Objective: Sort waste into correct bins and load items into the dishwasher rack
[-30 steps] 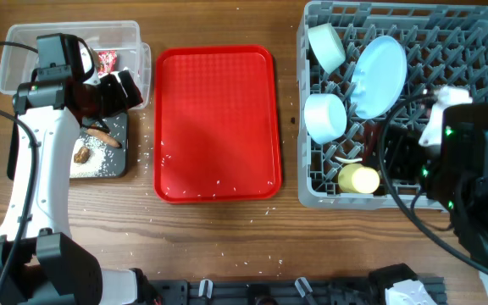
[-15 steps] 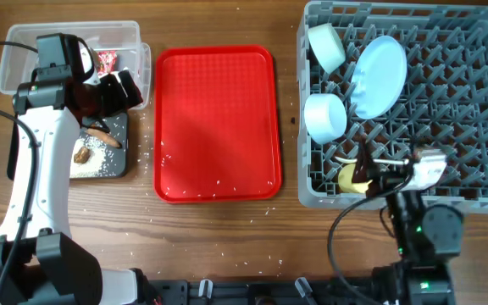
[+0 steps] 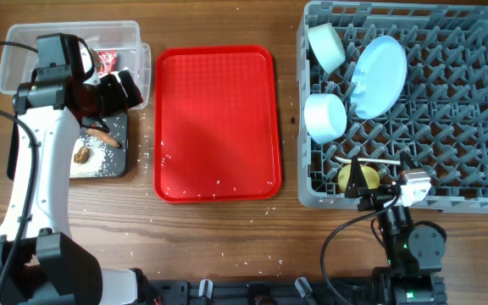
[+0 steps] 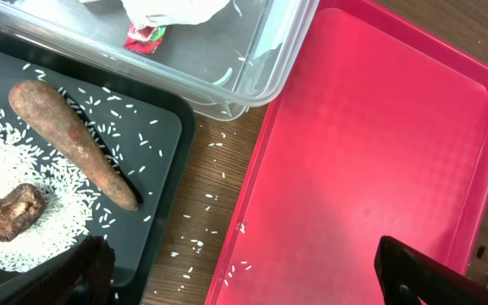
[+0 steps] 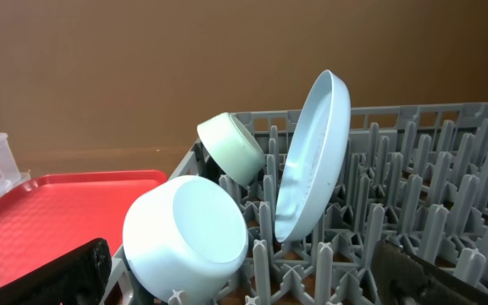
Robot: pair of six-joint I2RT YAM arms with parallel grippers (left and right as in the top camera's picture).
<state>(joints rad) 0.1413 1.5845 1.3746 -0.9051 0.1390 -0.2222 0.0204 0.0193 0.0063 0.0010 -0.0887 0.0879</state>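
The grey dishwasher rack (image 3: 481, 102) holds a pale blue plate (image 3: 378, 76) on edge, two bowls (image 3: 326, 47) (image 3: 325, 117), a yellow cup (image 3: 346, 176) and a white spoon (image 3: 371, 160). My right gripper (image 3: 379, 176) hangs open at the rack's near edge, facing the nearer bowl (image 5: 189, 237) and the plate (image 5: 312, 161). My left gripper (image 3: 124, 87) is open and empty above the corner where the clear tub (image 3: 24, 51) meets the black tray (image 3: 117, 165). The tub holds a red wrapper (image 4: 145, 35) and white paper (image 4: 172, 8). The tray holds rice (image 4: 7, 161), a brown stick (image 4: 74, 144) and a lump (image 4: 11, 212).
A flat red tray (image 3: 217, 123) lies between the bins and the rack, with a few rice grains on its near part. More grains are scattered on the wooden table (image 4: 202, 229) beside the black tray. The left arm's white link runs down the table's left side.
The right arm has drawn back from over the rack's right side to its near edge, gripper still open. The left arm has not moved.
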